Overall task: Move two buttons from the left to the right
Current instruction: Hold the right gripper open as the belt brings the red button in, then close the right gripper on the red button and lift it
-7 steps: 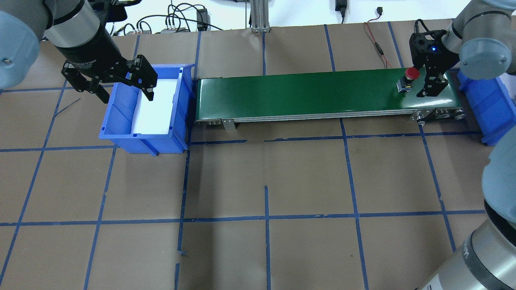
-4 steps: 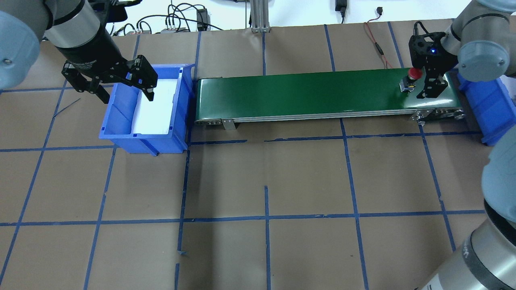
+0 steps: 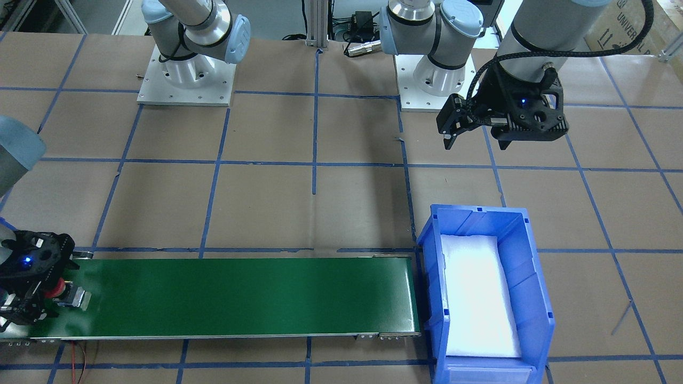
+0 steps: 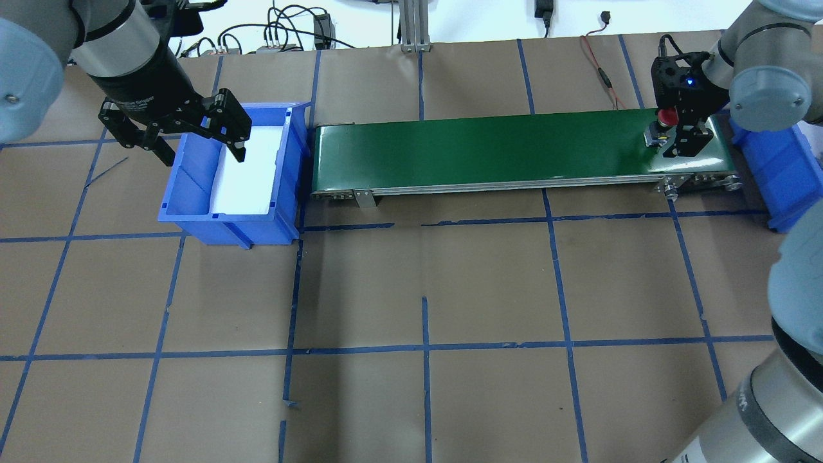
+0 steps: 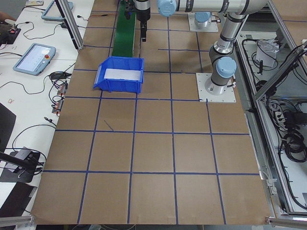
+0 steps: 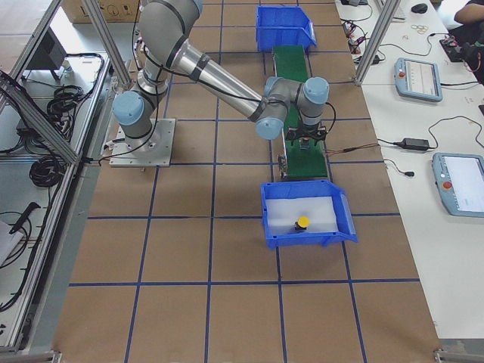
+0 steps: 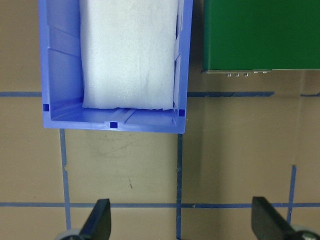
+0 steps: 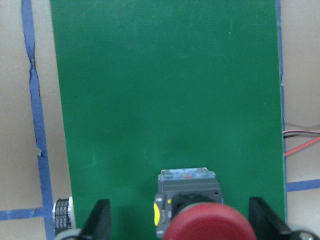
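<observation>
The red button (image 8: 209,226) sits on the green conveyor belt (image 8: 165,100), between the fingers of the right gripper (image 8: 182,220). They stand spread wide, clear of it on both sides, so nothing is grasped yet. The yellow button (image 6: 302,221) lies in the right blue bin (image 6: 310,240), so I judge the job half done, with the red one left to lift across. The left gripper (image 7: 182,225) hangs spread and empty. The left blue bin (image 7: 60,75) ahead of its fingers holds only white foam (image 7: 130,55).

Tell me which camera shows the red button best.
Right wrist-mounted: the red button sits close up, cap and grey base clear on the green belt. Overhead shows it small at the right gripper; front-facing half hides it; neither side view shows it.
</observation>
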